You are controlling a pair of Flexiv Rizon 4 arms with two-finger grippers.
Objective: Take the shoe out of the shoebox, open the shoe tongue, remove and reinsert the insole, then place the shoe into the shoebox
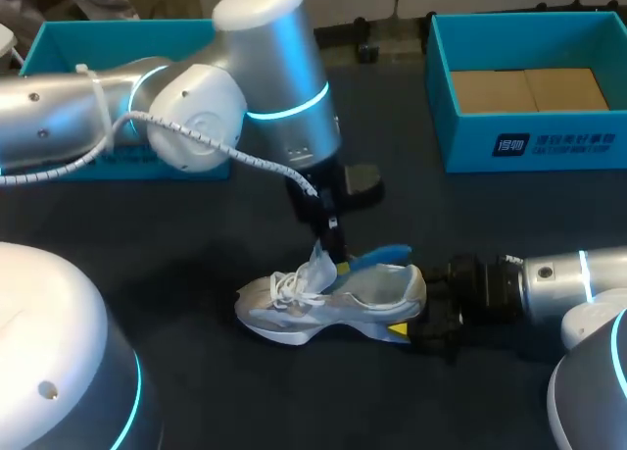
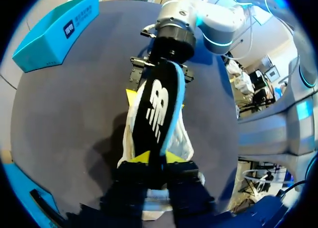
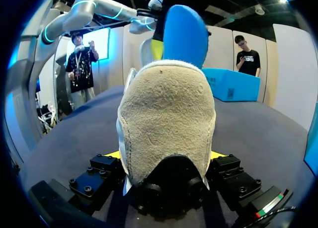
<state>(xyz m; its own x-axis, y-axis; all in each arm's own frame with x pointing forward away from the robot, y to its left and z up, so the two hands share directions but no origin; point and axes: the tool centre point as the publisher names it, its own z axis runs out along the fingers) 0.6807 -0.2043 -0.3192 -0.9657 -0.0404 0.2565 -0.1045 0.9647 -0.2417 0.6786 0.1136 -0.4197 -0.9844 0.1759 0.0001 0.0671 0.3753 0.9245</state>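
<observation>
Shoe (image 1: 333, 298) is sitting on its sole in the middle of the worktop (image 1: 196, 234), toe left, heel right, well apart from the open shoebox (image 1: 470, 141) at the far right. Your right tool (image 3: 165, 154) is clenching the heel from both sides. Your left tool (image 2: 158, 158) is pinching one end of the insole (image 2: 159, 109), which is hanging over the shoe's opening with its free end toward the heel.

You are likely risking three things. The thin insole may be buckling or catching on the collar or tongue. It may be slipping from that narrow pinch. Any hard push may be twisting the shoe in the heel grip.

Dark print is showing on the shoebox's near wall and a white logo on the insole's black face; both are going unread.
</observation>
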